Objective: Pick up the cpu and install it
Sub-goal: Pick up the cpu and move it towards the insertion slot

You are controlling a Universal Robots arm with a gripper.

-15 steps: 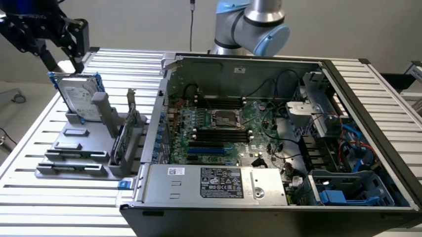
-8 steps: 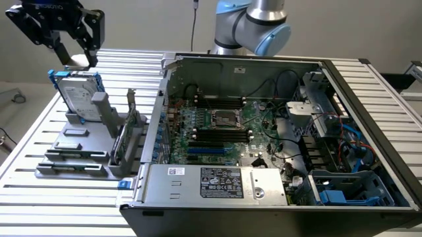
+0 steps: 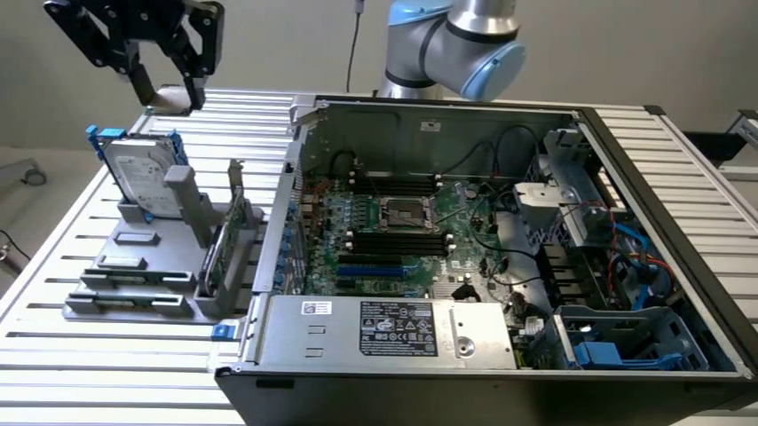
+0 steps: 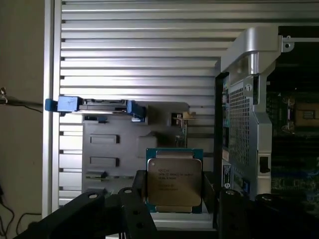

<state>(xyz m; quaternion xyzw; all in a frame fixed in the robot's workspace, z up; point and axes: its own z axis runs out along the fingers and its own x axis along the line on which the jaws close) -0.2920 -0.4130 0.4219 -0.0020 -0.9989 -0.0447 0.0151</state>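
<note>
The cpu [image 3: 173, 98], a small flat square chip with a dull silver-grey top, hangs high above the table's far corner at the exterior view's left. My black gripper [image 3: 169, 96] is shut on it, one finger on each side. In the wrist view the cpu [image 4: 174, 180] faces the camera, its printed metal lid and green edge showing between the two black fingers [image 4: 135, 191]. The motherboard socket [image 3: 403, 211] lies inside the open computer case [image 3: 592, 124], well off to the exterior view's right of the gripper, and the socket [image 4: 305, 115] also appears dimly in the wrist view.
A grey parts fixture [image 3: 130, 266] on the slatted aluminium table [image 3: 71, 355] holds an upright hard drive [image 3: 142, 177] with a blue bracket and an upright card [image 3: 231, 240]. The case wall [image 4: 244, 119] rises beside the fixture. The arm's blue-capped joint [image 3: 474, 44] stands behind the case.
</note>
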